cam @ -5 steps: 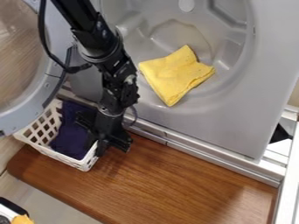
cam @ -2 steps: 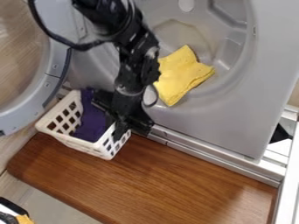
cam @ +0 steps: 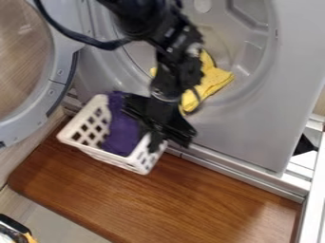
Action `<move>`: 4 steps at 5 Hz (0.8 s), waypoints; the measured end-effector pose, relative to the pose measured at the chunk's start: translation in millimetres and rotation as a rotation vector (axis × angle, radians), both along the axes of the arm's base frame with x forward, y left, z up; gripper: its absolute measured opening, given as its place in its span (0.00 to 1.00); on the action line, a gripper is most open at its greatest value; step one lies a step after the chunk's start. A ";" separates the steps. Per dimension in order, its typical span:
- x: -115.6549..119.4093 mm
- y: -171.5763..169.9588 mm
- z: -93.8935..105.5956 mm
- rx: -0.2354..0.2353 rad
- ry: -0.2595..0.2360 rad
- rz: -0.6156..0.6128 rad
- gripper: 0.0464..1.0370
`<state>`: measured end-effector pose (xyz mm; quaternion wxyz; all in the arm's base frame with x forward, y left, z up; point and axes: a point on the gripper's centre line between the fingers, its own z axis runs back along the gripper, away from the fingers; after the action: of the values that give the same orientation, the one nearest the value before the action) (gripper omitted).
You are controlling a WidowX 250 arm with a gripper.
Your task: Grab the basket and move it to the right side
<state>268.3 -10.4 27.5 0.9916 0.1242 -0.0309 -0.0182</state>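
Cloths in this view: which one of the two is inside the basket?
The purple cloth: it is in the white basket, while the yellow cloth lies in the grey machine.

Glossy wood board (cam: pixel 158 204), matt cloth (cam: pixel 122 128)

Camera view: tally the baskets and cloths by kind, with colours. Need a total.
Basket: 1 (white)
Cloths: 2 (a purple cloth in the basket, a yellow cloth partly behind the arm)
Total: 3

Bright, fairly even lt, soft shdws, sheen on board (cam: pixel 196 204)
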 end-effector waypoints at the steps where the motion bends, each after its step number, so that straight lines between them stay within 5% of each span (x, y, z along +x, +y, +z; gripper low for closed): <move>1: -9.6 -20.3 -5.7 -0.004 0.005 -0.032 0.06; 4: -23.2 -60.0 -45.6 -0.012 0.053 -0.161 0.06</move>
<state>245.1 -70.3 -18.1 0.9882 0.1147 -0.0148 -0.1008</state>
